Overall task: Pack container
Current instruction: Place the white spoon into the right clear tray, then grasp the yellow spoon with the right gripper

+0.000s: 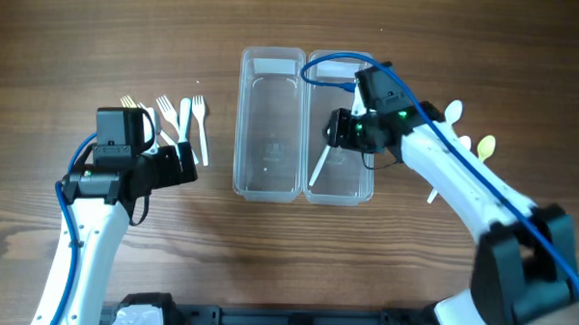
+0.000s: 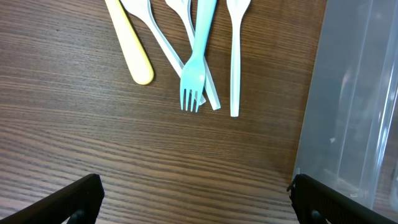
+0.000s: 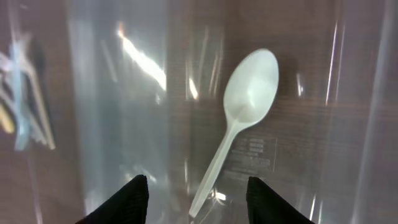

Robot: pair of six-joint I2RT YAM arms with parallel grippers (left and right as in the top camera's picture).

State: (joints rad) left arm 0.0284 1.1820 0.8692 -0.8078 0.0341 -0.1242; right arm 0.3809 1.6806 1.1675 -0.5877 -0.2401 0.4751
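On the wooden worktop (image 1: 267, 258), the right gripper (image 3: 199, 198) hangs over the clear right container (image 1: 352, 179), fingers (image 3: 134, 199) spread and gripping nothing. A white spoon (image 3: 249, 99) lies on that container's floor just ahead, its handle end between them. The left gripper (image 2: 196, 193), wide open and empty, has the left container (image 2: 354, 112) to its right and loose plastic forks (image 2: 196, 74) just ahead.

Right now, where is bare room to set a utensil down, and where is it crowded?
Free: the whole left container; the table in front of both containers. Crowded: the forks at far left; the right container, holding a spoon under the right end effector.
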